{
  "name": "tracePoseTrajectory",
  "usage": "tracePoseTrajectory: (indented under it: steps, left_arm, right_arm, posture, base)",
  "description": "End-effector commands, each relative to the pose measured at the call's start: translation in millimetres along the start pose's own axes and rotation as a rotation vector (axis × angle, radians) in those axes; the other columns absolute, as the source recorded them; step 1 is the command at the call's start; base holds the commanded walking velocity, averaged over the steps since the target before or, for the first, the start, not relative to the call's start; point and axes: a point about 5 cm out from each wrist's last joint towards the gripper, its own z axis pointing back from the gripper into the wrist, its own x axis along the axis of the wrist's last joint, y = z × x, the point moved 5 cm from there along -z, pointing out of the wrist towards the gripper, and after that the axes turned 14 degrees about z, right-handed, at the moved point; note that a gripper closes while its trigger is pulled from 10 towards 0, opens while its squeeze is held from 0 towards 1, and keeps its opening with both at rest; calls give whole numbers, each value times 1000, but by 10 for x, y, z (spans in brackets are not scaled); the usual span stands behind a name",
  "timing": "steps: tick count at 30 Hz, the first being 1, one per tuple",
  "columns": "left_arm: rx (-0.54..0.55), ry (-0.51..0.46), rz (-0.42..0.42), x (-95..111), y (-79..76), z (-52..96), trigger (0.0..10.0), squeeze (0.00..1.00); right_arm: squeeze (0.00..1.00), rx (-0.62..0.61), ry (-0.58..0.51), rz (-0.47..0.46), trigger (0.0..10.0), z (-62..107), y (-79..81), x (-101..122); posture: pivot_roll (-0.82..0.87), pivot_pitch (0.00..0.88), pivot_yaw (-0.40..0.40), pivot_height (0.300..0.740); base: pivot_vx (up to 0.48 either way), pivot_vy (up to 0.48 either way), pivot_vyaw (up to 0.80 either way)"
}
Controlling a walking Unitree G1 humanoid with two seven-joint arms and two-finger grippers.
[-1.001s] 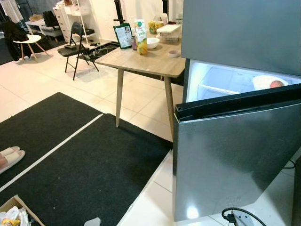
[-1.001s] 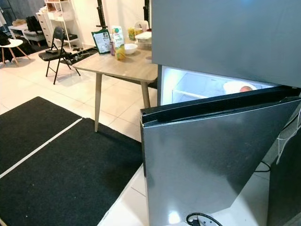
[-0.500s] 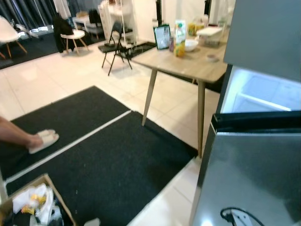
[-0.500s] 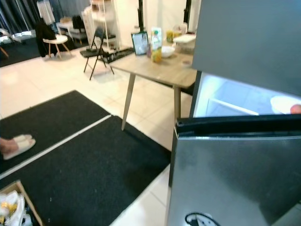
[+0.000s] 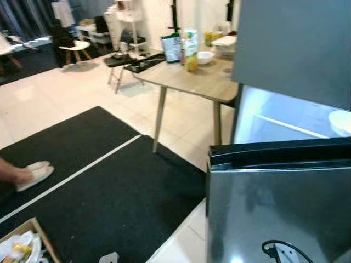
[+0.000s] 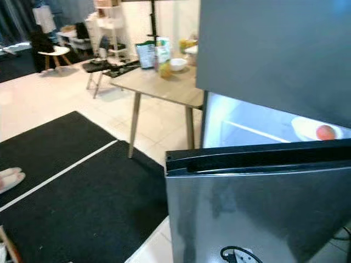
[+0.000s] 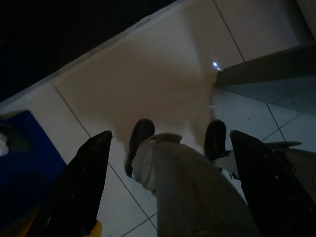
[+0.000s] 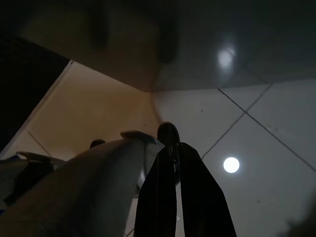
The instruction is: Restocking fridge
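The fridge (image 5: pixel 285 60) stands at my right, its lower door (image 5: pixel 274 208) swung open toward me. A black mat (image 5: pixel 98 186) and pale tiles lie open left; the table (image 5: pixel 186 76) stands far. My left jaws (image 7: pixel 168 177) hang wide, right jaws (image 8: pixel 177 197) closed.

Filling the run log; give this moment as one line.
fridge door: open | left gripper: open, idle over floor | right gripper: shut, idle | box: on mat
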Motion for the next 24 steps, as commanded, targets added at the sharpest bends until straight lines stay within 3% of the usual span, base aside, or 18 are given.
tracePoseTrajectory:
  steps: [1, 7, 8, 11, 12, 16, 18, 22, 23, 24]
  left_arm:
    - [7, -6, 17, 7, 49, 16, 10000, 0]
    - [8, -7, 19, 8, 47, 15, 10000, 0]
    - [9, -5, 19, 3, 46, 15, 10000, 0]
    - [8, -4, 20, -5, 47, 16, 10000, 0]
    - [8, -4, 20, -5, 47, 16, 10000, 0]
    - [4, -7, 25, -7, 48, 19, 10000, 0]
    - [4, -7, 25, -7, 48, 19, 10000, 0]
    - [4, -12, 28, -3, 80, 33, 10000, 0]
    - [4, -12, 28, -3, 80, 33, 10000, 0]
    - [5, -13, 27, -2, 92, 38, 10000, 0]
  right_arm:
    - [0, 14, -25, -11, 10000, -25, 58, 70]
    - [0, 85, -86, -79, 10000, -44, 154, 195]
    - [0, 171, -193, -168, 10000, -56, 245, 442]
    - [0, 204, -277, -196, 10000, -58, 259, 673]
    - [0, 204, -277, -196, 10000, -58, 259, 673]
    - [0, 198, -402, -171, 10000, -48, 211, 1106]
    - [0, 198, -402, -171, 10000, -48, 211, 1106]
    - [0, 220, -580, -107, 10000, 35, 233, 1764]
    - [0, 220, -580, -107, 10000, 35, 233, 1764]
    - [0, 228, -620, -86, 10000, 63, 265, 1922]
  posture:
    - [-120, 0, 44, 740]
    - [-120, 0, 44, 740]
    - [-120, 0, 44, 740]
    - [-120, 0, 44, 740]
    - [-120, 0, 44, 740]
    - [-118, 0, 43, 740]
    - [-118, 0, 43, 740]
    - [-90, 0, 37, 740]
    - [-90, 0, 37, 740]
    - [-90, 0, 37, 740]
  base:
    - [0, 0, 0]
    - [0, 0, 0]
    - [0, 0, 0]
    - [0, 0, 0]
    - [0, 0, 0]
    - [0, 0, 0]
    - [0, 0, 0]
    - [0, 0, 0]
    - [0, 0, 0]
    - [0, 0, 0]
